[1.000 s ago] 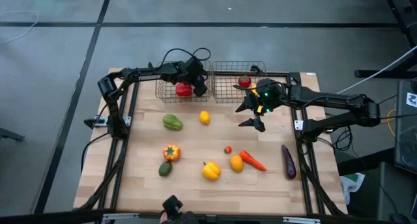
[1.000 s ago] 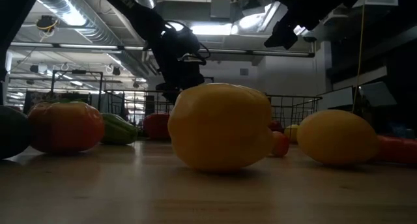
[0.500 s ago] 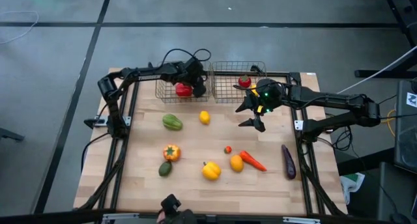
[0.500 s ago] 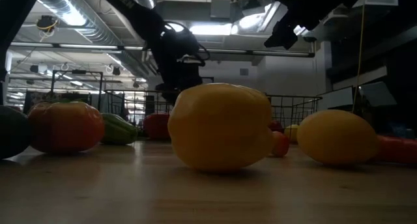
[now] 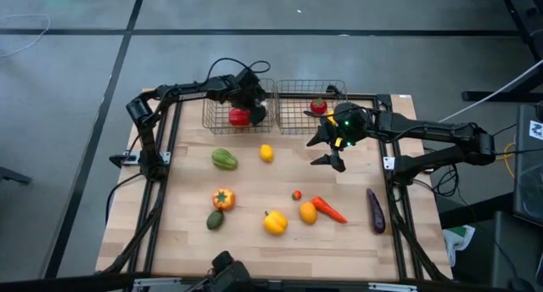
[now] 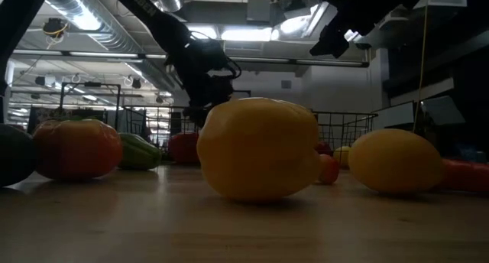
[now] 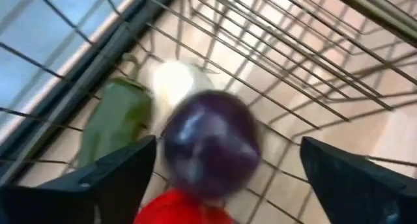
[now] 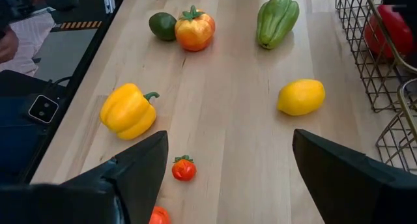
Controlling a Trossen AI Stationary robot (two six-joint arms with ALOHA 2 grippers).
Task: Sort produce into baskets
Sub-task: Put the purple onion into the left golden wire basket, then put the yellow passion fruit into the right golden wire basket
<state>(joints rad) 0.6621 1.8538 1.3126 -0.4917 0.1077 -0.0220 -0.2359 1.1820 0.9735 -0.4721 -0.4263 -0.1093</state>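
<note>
My left gripper (image 5: 257, 108) is open above the left wire basket (image 5: 212, 122). In the left wrist view a blurred purple round piece (image 7: 212, 142) shows between the spread fingers, apart from both. Below it are a red piece (image 7: 179, 208), a white piece (image 7: 172, 81) and a green piece (image 7: 117, 120) on the basket floor. My right gripper (image 5: 327, 152) is open and empty above the table, in front of the right basket (image 5: 293, 122), which holds a red piece (image 5: 318, 106). Loose on the table lie a green pepper (image 5: 224, 159) and a lemon (image 5: 266, 153).
Nearer the front edge lie an orange-red piece (image 5: 223, 198), an avocado (image 5: 215, 220), a yellow pepper (image 5: 275, 221), a small tomato (image 5: 297, 194), an orange (image 5: 307, 212), a carrot (image 5: 331, 210) and a purple eggplant (image 5: 375, 210). Free tabletop lies between the lemon and my right gripper.
My left gripper has stayed almost in place over the left basket. My right arm has kept still.
</note>
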